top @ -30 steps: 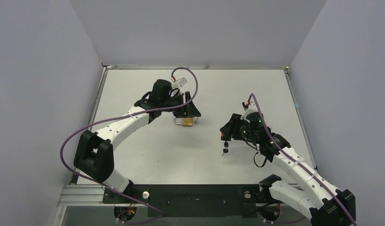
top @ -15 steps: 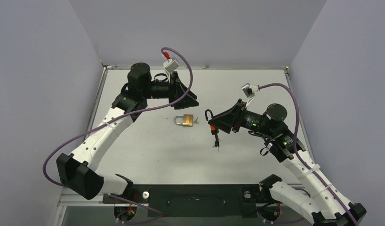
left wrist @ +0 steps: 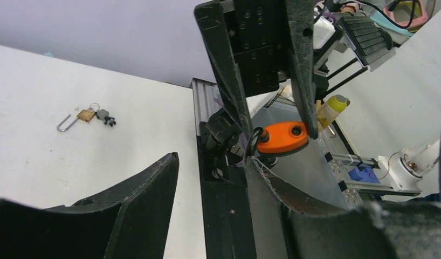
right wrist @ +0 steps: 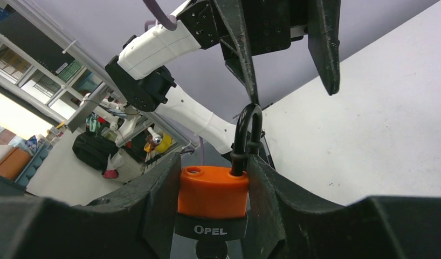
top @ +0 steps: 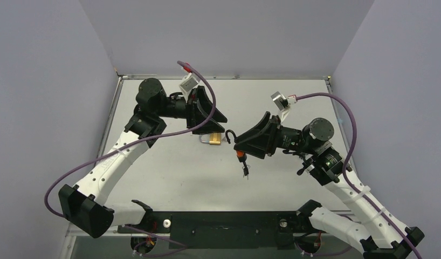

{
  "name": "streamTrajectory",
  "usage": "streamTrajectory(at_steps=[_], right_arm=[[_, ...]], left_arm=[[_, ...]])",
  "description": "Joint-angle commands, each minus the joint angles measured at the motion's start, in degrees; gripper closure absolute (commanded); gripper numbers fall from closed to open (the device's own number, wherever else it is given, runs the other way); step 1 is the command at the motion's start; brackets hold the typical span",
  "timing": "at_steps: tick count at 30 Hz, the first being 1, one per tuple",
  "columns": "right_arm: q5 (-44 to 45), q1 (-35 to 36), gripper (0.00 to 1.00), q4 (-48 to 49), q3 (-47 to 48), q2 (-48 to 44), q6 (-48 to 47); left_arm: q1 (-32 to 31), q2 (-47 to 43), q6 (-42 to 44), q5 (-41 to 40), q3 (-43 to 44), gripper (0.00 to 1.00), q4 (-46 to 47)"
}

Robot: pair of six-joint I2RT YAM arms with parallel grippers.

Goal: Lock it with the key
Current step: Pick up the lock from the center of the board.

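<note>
While the right gripper (top: 237, 145) is clamping an orange padlock (right wrist: 213, 191) by its body above the table (top: 170, 172), the padlock's shackle (right wrist: 249, 132) is standing open and a key (top: 244, 171) is dangling beneath it. Close beside it, the left gripper (left wrist: 211, 162) is hovering with fingers spread and nothing between them, over a brass padlock (top: 212, 139) that is lying on the white tabletop

Showing orange on the padlock (right wrist: 213, 191), with a black shackle (right wrist: 245, 135) and a black band lettered in white. Gleaming brass on the other lock (top: 214, 140), silver at its loop. Trailing purple cables (top: 321, 95) over white-and-black arms (top: 353, 191), against a pale grey table (top: 170, 178).
</note>
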Motion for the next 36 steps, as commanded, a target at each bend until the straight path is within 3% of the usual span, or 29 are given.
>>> streamTrajectory(at_steps=[1, 24, 36], right_arm=[[-0.38, 1.05, 1.0, 3.33, 3.54, 1.34, -1.24], [0.46, 1.87, 1.0, -0.8, 5.14, 2.7, -5.36], [1.76, 2.04, 1.0, -1.6, 5.34, 3.22, -6.21]], left_arm=[[-0.91, -1.9, -2.2, 3.08, 0.32, 0.53, 5.27], [-3.88, -3.12, 1.76, 3.31, 0.77, 0.68, -1.19], [-5.14, -4.05, 6.84, 1.6, 0.69, 0.83, -8.39]])
